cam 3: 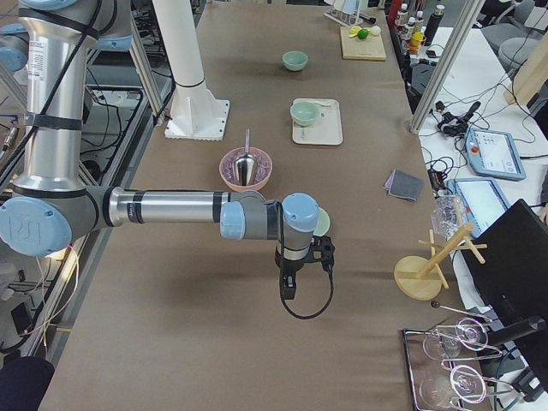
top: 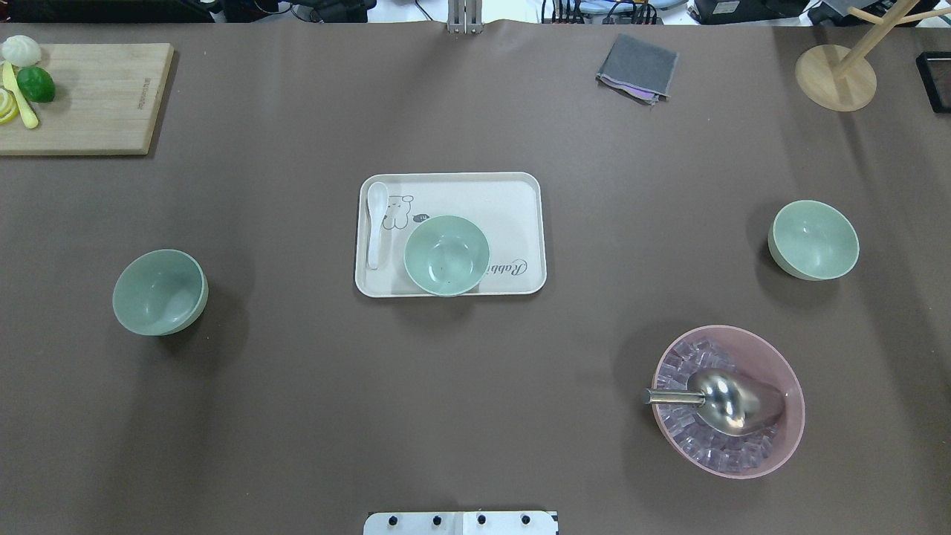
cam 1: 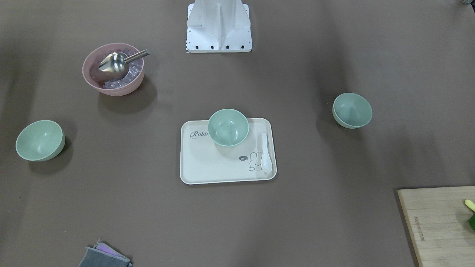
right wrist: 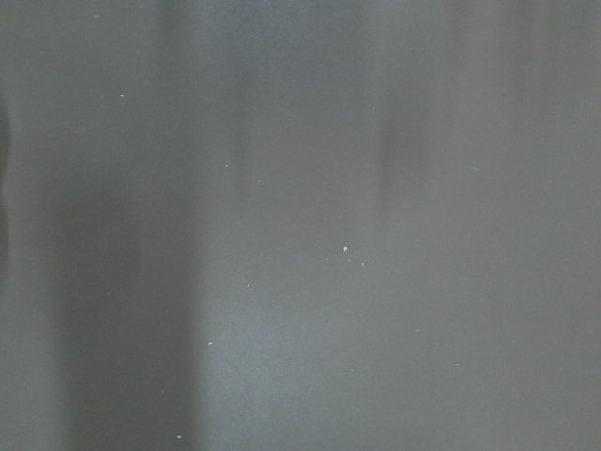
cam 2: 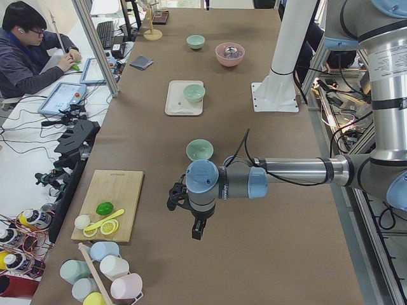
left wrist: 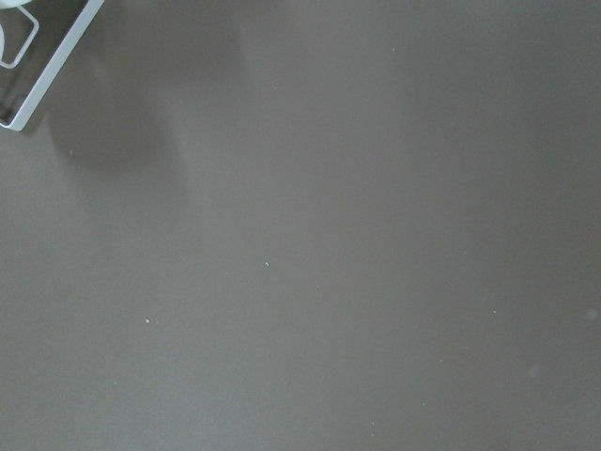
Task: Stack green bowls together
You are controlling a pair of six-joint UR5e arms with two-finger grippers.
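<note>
Three pale mint-green bowls stand apart, none nested. One green bowl (top: pixel 446 255) (cam 1: pixel 228 127) sits on the cream tray (top: pixel 513 200). A second green bowl (top: pixel 160 292) (cam 1: pixel 352 110) stands on the table's left side. A third green bowl (top: pixel 813 240) (cam 1: pixel 40 140) stands on the right side. My left gripper (cam 2: pixel 198 227) hangs over bare table near the left bowl (cam 2: pixel 200 150). My right gripper (cam 3: pixel 289 284) hangs near the right bowl (cam 3: pixel 322 224), which the arm partly hides. Both grippers show only in the side views, so I cannot tell if they are open or shut.
A pink bowl (top: pixel 728 401) with ice cubes and a metal scoop stands at the near right. A white spoon (top: pixel 376 223) lies on the tray. A cutting board (top: pixel 89 96) with fruit is far left, a grey cloth (top: pixel 637 67) and a wooden stand (top: pixel 836 76) far right.
</note>
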